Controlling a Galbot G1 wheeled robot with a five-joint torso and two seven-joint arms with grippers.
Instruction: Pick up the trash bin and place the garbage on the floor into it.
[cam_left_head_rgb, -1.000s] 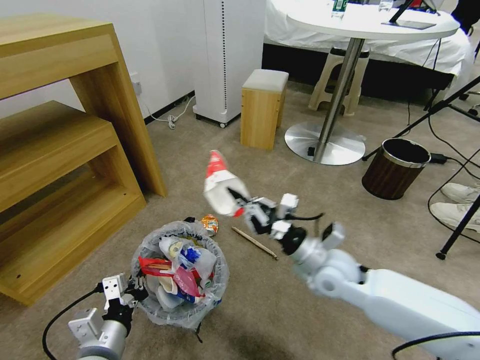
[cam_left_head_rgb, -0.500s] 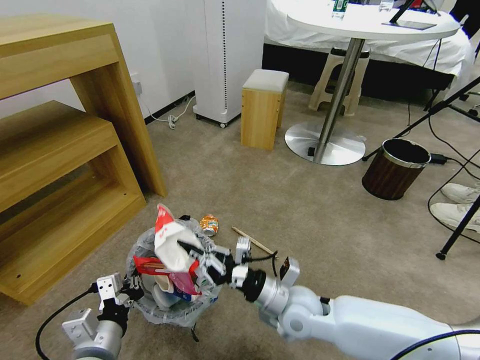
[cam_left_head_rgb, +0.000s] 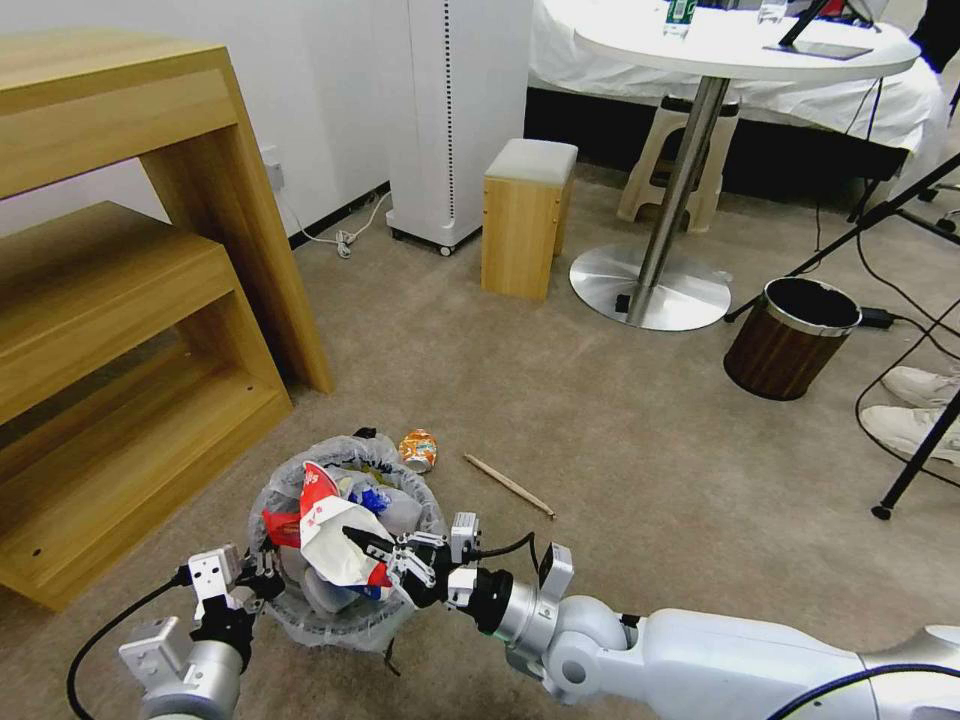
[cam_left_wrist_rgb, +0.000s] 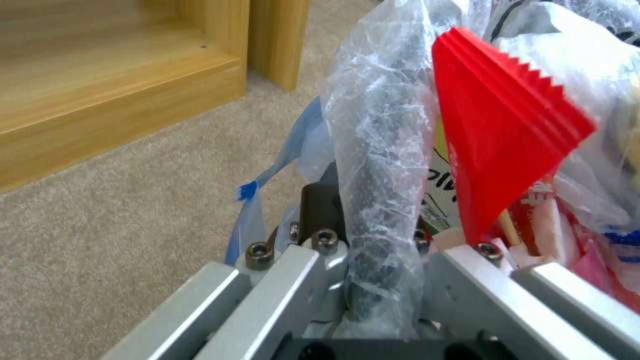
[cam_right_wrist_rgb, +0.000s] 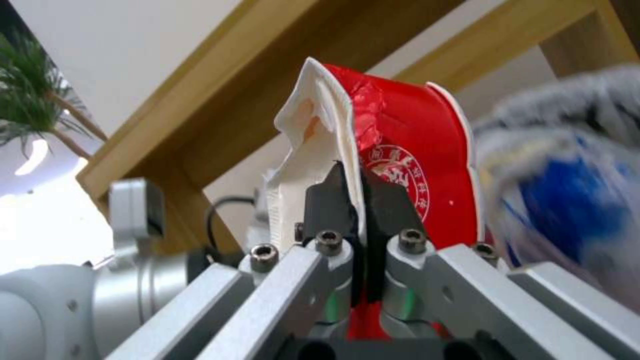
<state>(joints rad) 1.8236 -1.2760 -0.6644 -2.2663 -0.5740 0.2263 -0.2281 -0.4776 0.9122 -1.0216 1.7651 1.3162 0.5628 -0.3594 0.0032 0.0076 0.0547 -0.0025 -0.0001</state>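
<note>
The trash bin (cam_left_head_rgb: 345, 628), a small round bin lined with a clear crinkly bag, stands on the beige floor (cam_left_head_rgb: 600, 420) and is stuffed with garbage. My left gripper (cam_left_head_rgb: 262, 578) is shut on its near rim; the left wrist view shows the bag-covered rim (cam_left_wrist_rgb: 383, 200) pinched between the fingers, with a red wrapper (cam_left_wrist_rgb: 500, 145) beside it. My right gripper (cam_left_head_rgb: 372, 548) is shut on a crushed red-and-white paper cup (cam_left_head_rgb: 328, 522) held over the bin's mouth; the right wrist view shows the cup (cam_right_wrist_rgb: 400, 165) clamped in the gripper (cam_right_wrist_rgb: 363, 200). A crushed orange can (cam_left_head_rgb: 418, 449) and a wooden stick (cam_left_head_rgb: 508, 485) lie just beyond the bin.
A wooden shelf unit (cam_left_head_rgb: 150, 300) rises close on the left. Farther off are a wooden stool (cam_left_head_rgb: 527, 215), a round table's metal base (cam_left_head_rgb: 650, 285), a brown wood-look bin (cam_left_head_rgb: 790, 337), tripod legs (cam_left_head_rgb: 920, 460), cables and white shoes (cam_left_head_rgb: 915, 400) at right.
My right arm swung left and down, carrying the red-and-white cup from the air right of the bin to the bin's mouth. The left gripper kept its hold on the rim.
</note>
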